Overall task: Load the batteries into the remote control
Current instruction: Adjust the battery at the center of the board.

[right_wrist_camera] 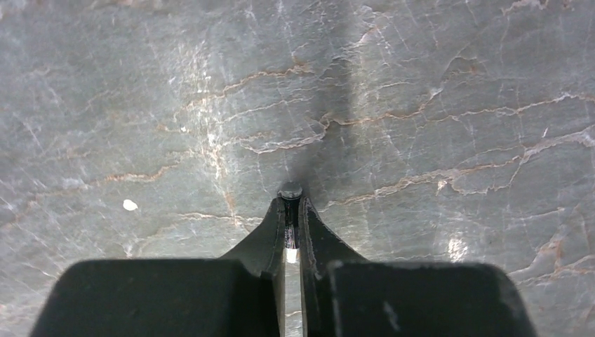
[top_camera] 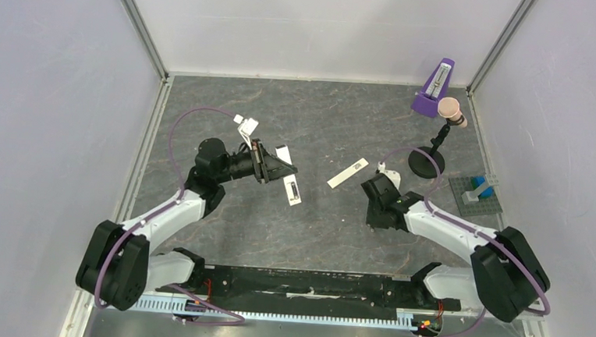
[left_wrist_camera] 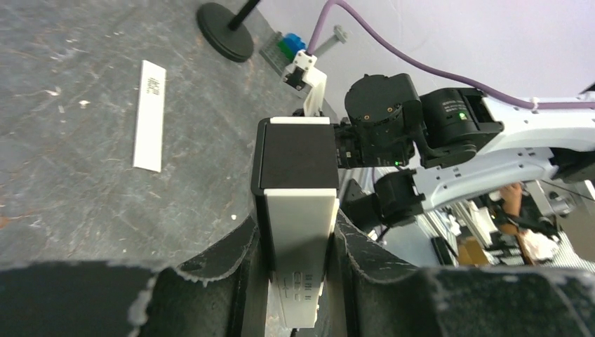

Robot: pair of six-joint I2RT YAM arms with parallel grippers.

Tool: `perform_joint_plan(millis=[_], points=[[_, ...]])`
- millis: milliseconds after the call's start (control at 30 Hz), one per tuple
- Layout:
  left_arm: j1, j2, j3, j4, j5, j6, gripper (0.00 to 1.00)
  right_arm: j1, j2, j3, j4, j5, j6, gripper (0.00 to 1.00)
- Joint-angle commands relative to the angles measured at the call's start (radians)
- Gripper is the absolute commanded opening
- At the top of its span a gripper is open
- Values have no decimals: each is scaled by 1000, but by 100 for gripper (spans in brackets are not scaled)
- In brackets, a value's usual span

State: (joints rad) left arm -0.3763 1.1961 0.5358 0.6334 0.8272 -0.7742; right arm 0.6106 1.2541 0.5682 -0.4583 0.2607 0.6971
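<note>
Your right gripper (right_wrist_camera: pixel 291 214) points straight down at the table (right_wrist_camera: pixel 435 105), tips pinched on a battery (right_wrist_camera: pixel 290 190) standing on end. Your left gripper (left_wrist_camera: pixel 297 242) clamps the remote (left_wrist_camera: pixel 296 165) between its fingers, dark recess showing. The cover strip (left_wrist_camera: pixel 150 115) lies flat beyond.

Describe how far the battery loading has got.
Done: cover strip is off, lying on the table. Under way: left hand grips the remote control, recess exposed; right hand pinches one battery. Remaining: insert it; a second battery isn't visible; refit the cover.
</note>
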Motion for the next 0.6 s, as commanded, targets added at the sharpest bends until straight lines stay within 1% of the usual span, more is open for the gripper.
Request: perform_joint_plan(millis=[0,67,133,267,367,433,567], points=[[2,-75,8,-99,-143,93,2,-8,97,88,-61,24,248,0],[3,-96,2,-128,-193,101,2,-8,132,130,-91,8,337,0],[3,-117,-4,-144,-240,105,2,-9,155,168,-142,22,439,0],[2,-156,-6,-195,-313,126,2,-20,171,223,-183,16,657,0],[3,-184,-12,-213,-363,134,2,-20,183,252,-218,3,875,0],[3,-199,-18,-212,-391,133,2,-17,193,281,-277,27,1005,0],[2,-212,-21,-213,-407,134,2,-15,244,349,-345,120,1131,2]])
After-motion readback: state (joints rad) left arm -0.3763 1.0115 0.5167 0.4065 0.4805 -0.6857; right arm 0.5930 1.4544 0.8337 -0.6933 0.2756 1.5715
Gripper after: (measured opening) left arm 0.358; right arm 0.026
